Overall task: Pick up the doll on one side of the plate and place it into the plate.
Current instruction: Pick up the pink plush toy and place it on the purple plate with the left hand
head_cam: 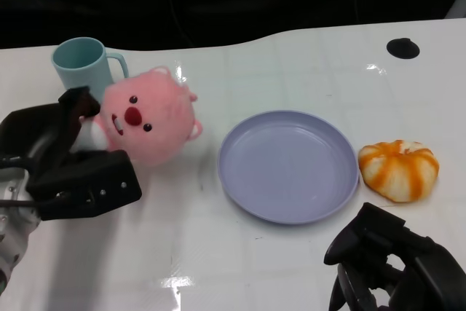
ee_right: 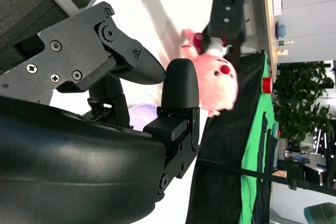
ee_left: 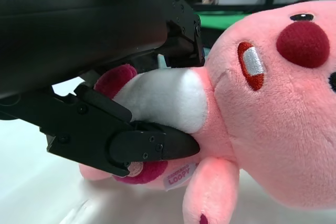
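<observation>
The pink plush doll with a dark red nose is left of the lilac plate. My left hand grips it from the left around its white belly. In the left wrist view a black finger presses under the doll and another lies over it. The doll's feet are close above the white table. My right hand hangs near the table's front edge, right of the plate, holding nothing. The right wrist view shows its fingers bent and closed, with the doll far beyond.
A teal mug stands just behind the doll and my left hand. An orange-and-white striped plush lies right of the plate, ahead of my right hand. A black round cap sits at the far right of the table.
</observation>
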`<control>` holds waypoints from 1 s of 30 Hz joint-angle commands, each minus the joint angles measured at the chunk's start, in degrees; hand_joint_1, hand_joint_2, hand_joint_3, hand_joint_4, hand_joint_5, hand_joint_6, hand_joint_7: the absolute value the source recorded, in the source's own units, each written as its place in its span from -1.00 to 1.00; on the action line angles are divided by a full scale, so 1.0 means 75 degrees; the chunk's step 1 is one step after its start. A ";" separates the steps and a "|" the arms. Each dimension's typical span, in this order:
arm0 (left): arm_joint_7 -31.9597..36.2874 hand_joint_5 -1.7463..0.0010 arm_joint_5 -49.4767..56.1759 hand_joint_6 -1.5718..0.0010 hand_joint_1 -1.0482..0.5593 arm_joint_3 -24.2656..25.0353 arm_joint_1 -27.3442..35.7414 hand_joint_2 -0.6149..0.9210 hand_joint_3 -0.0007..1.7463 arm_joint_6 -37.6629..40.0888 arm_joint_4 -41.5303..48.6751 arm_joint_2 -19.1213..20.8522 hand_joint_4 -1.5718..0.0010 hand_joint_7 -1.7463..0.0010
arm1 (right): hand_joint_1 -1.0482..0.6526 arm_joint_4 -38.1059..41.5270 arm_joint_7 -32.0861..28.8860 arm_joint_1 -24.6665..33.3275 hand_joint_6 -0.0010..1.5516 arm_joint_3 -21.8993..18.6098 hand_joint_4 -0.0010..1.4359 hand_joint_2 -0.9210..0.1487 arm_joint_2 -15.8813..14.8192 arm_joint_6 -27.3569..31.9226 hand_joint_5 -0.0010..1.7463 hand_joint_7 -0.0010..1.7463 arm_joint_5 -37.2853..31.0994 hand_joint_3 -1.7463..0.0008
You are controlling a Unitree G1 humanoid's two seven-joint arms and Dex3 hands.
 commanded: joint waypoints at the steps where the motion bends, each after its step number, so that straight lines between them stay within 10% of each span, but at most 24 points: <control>1: -0.0234 -1.00 -0.0104 0.17 -0.01 0.0163 0.0006 0.59 0.03 0.0097 -0.0615 0.0086 -0.18 -1.00 | -0.04 0.0039 -0.0046 0.0002 -0.39 -0.0025 -0.15 -0.40 0.0006 -0.0025 1.00 0.80 0.0013 -0.32; 23: -0.1587 -1.00 0.0150 0.10 0.06 -0.0449 -0.0512 0.34 0.32 0.1064 -0.2187 -0.1527 -0.19 -1.00 | -0.05 -0.0374 0.0071 0.0393 -0.37 -0.0096 -0.14 -0.42 -0.0106 -0.0028 1.00 0.79 0.0120 -0.30; 30: -0.1798 -1.00 0.0295 0.14 0.00 -0.0894 -0.1010 0.53 0.02 0.1195 -0.1594 -0.1984 -0.17 -1.00 | -0.06 -0.0471 0.0085 0.0447 -0.37 -0.0035 -0.14 -0.41 -0.0119 0.0023 1.00 0.79 0.0099 -0.30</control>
